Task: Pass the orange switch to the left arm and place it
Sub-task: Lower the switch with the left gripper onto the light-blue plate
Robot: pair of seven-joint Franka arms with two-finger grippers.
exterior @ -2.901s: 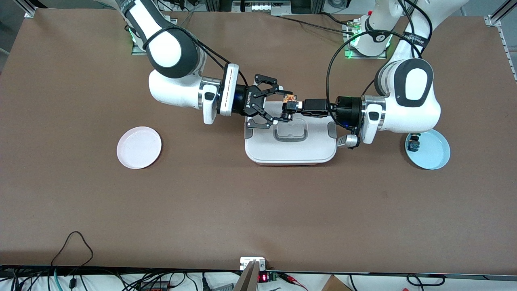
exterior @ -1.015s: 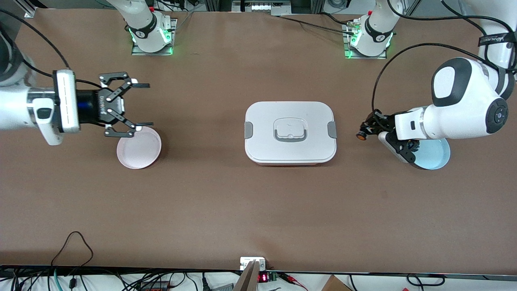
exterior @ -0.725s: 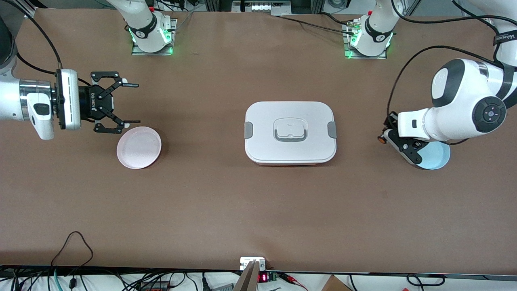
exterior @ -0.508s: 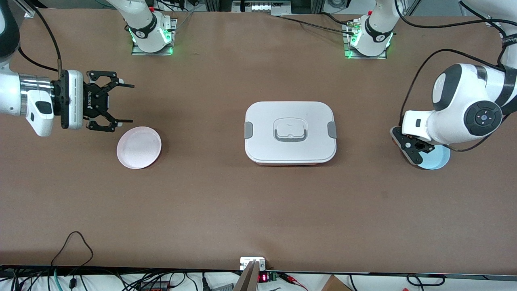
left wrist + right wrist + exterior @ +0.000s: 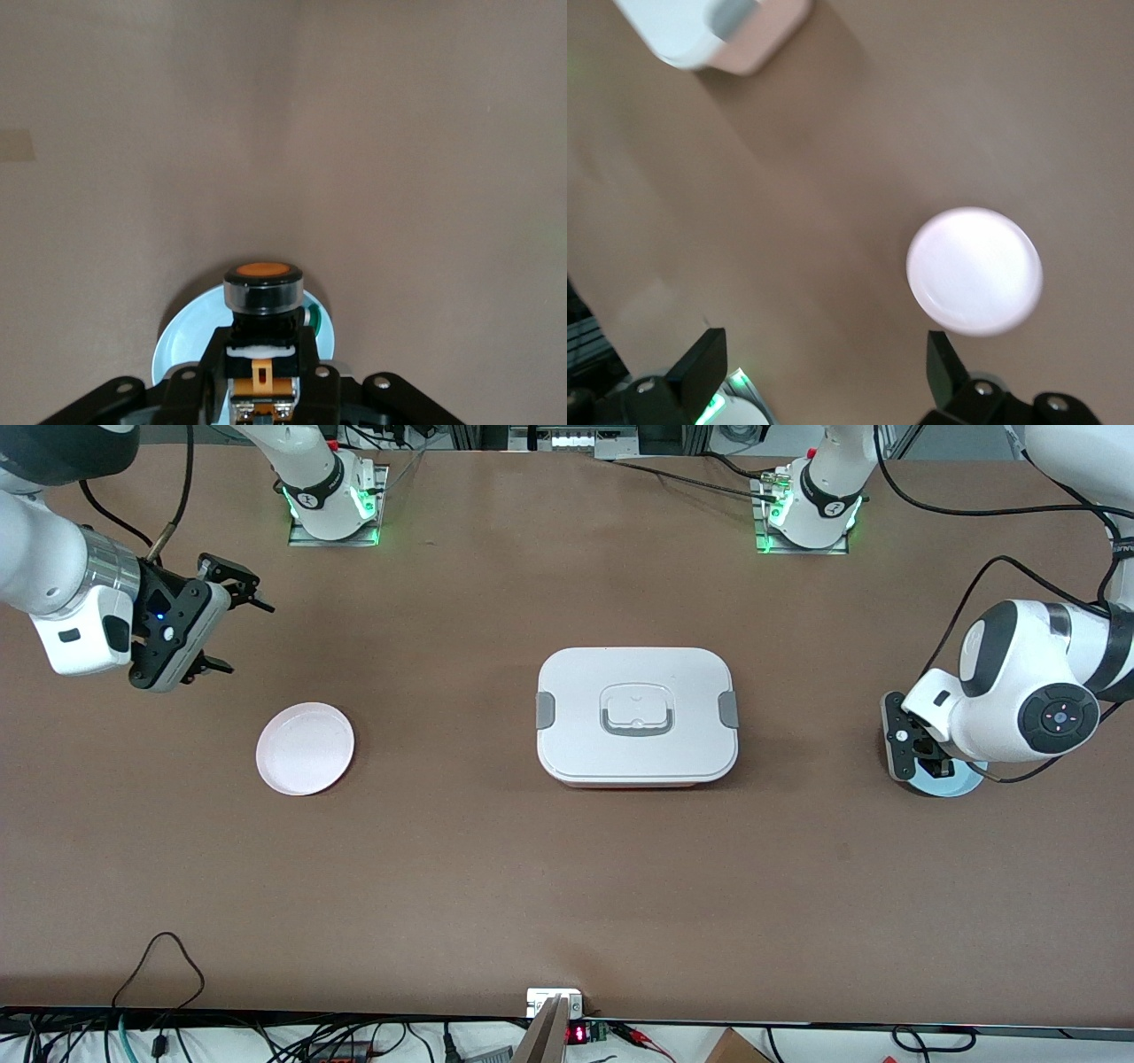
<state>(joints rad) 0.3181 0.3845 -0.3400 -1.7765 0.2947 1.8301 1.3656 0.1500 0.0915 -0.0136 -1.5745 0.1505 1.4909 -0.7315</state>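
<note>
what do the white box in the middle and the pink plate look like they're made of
The large white rounded lidded box looks like matte moulded plastic: rounded corners, grey clips, recessed handle. The small round pink plate looks like smooth plastic with a raised rim, possibly melamine.

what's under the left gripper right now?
The blue plate lies under the left gripper, which is shut on the orange switch. A green-capped switch peeks out on the plate; the rest of it and much of the plate are covered by the gripper.

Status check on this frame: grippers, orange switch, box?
Left gripper shut on orange switch over blue plate. Right gripper open, empty, above table near pink plate. Box mid-table, clear of both arms.
</note>
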